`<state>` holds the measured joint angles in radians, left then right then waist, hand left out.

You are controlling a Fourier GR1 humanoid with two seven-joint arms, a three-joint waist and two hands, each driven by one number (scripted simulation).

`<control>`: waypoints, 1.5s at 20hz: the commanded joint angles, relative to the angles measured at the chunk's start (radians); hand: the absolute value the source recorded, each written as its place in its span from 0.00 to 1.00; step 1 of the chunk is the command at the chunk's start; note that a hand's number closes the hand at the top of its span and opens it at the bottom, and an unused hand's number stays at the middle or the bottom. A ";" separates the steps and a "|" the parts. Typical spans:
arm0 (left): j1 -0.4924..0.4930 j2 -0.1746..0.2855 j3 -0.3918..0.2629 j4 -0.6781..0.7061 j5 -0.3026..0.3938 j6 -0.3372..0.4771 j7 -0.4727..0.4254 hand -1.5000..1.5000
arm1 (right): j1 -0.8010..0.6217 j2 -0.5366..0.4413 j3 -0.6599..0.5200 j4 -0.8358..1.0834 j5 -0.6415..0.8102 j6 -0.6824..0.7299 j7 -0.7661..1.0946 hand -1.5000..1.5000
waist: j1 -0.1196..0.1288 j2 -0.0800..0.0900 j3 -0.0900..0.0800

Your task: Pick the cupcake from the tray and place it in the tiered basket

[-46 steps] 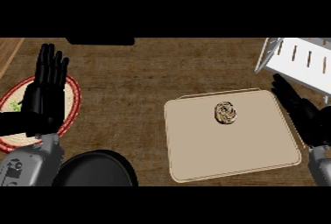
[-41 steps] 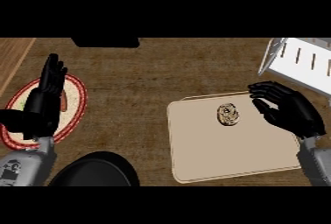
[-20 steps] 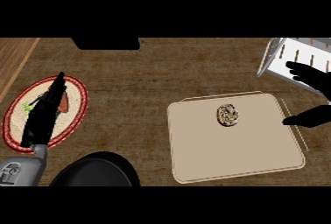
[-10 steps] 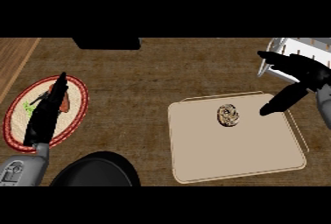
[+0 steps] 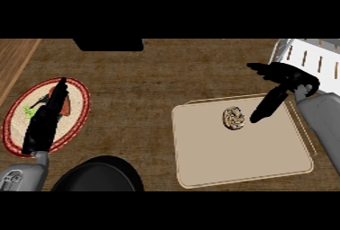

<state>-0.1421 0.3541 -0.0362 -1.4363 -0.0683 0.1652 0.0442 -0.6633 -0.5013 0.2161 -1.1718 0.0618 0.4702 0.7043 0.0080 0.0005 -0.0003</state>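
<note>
Cupcake [image 5: 233, 118]: untouched on tray [image 5: 239, 157].
Right hand [image 5: 287, 77]: now closer, fingers spread, one tip just right of cupcake.
Meaning: grasp not yet made.

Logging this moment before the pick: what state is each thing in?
Brown swirled cupcake: lying on the tray, not held.
Beige square tray: flat on the counter, carrying only the cupcake.
White slatted tiered basket: far right, contents not visible.
Right hand: open, over the tray beside the cupcake.
Left hand: open, over the red-rimmed round plate.
</note>
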 commanded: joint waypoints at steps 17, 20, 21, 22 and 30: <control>0.030 -0.076 0.053 -0.050 -0.076 -0.043 0.015 0.50 | 0.163 0.111 0.000 -0.173 0.310 0.038 0.001 0.00 | -0.006 -0.001 0.000; 0.038 -0.044 0.101 -0.032 -0.056 -0.086 -0.020 0.50 | 0.164 0.146 0.002 -0.185 0.347 0.039 0.008 0.00 | -0.005 -0.001 0.000; -0.021 -0.049 0.114 0.054 -0.060 -0.091 -0.054 0.50 | 0.157 0.131 -0.008 -0.140 0.372 0.045 -0.046 0.00 | -0.006 0.000 0.000; -0.038 -0.025 0.117 -0.022 -0.055 -0.106 0.066 0.50 | 0.162 0.153 -0.001 -0.190 0.359 0.067 0.029 0.00 | -0.007 -0.001 0.000; 0.010 -0.086 0.094 -0.073 -0.115 -0.088 0.044 0.50 | 0.215 0.214 -0.023 -0.106 0.460 0.034 -0.046 0.00 | -0.003 0.000 0.000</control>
<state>-0.1412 0.2731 0.0549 -1.4779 -0.1645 0.0824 0.0749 -0.4621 -0.3191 0.1888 -1.3416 0.4581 0.5402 0.7049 0.0025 -0.0004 -0.0002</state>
